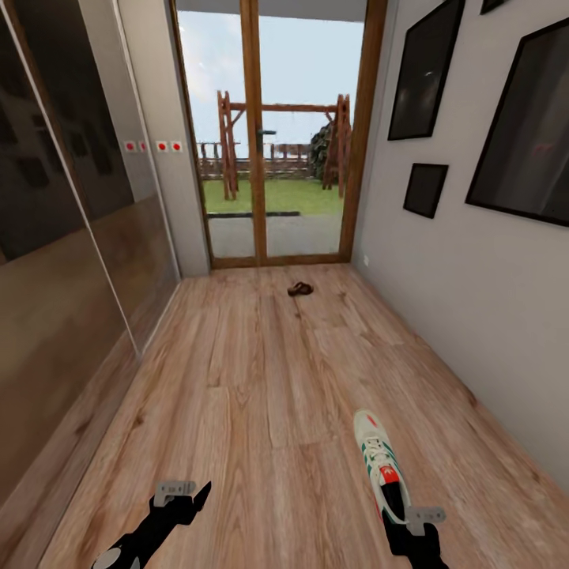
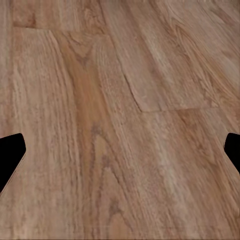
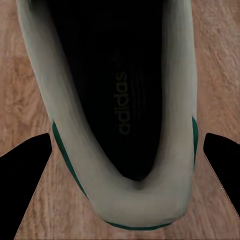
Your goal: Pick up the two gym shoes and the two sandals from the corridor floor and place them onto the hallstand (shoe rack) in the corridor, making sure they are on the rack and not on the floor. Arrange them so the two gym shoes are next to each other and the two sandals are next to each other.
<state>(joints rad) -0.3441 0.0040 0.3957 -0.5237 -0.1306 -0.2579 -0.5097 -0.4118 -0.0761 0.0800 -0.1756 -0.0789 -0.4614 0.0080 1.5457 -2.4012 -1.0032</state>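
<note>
A white gym shoe with green side stripes and a red-orange tongue patch is held above the wood-plank corridor floor, toe pointing away down the hall and heel in the right gripper. In the right wrist view the shoe's heel opening sits between the two dark fingers, its dark insole with the printed brand word facing the camera and the pale heel collar with its green trim spanning most of the gap. The fingers stand on either side of the heel, and a strip of floor shows between each finger and the shoe, but they are partly closed on the heel and hold it.

Far beyond the fingers, near the end of the corridor, a small brown sandal lies on the floor just before the glazed wooden door; whether it is one sandal or two together is too small to tell.

The left gripper hangs low over bare planks, well apart from the shoe. In the left wrist view its fingers show only as dark tips at the two sides, wide apart with nothing but wood grain between them.

Dark glossy wardrobe panels line the wall on the left arm's side, and dark framed pictures hang on the pale wall on the right arm's side.
</note>
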